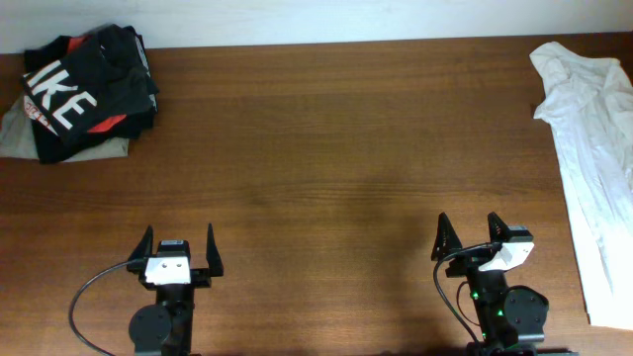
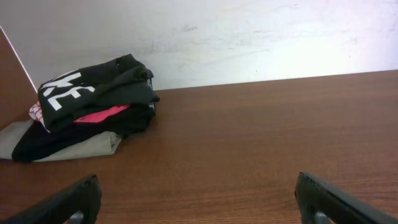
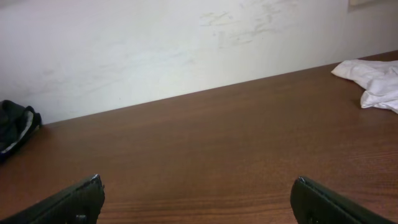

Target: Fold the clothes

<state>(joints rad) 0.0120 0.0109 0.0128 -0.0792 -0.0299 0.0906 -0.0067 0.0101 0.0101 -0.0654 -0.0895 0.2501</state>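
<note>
- A white garment (image 1: pixel 593 148) lay unfolded and rumpled along the right edge of the table (image 1: pixel 326 168), running from the far corner toward the near side.
- A stack of folded clothes (image 1: pixel 84 94) sat at the far left corner, with a black top (image 1: pixel 69 84) bearing white lettering uppermost and a grey-green piece (image 1: pixel 15 133) at the bottom.

One clothes pile (image 1: pixel 84 94), one white garment (image 1: pixel 596 148), one left gripper (image 1: pixel 179 237), one right gripper (image 1: pixel 468 223).

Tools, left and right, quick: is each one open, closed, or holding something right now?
Left tool: open, holding nothing.
Right tool: open, holding nothing.
</note>
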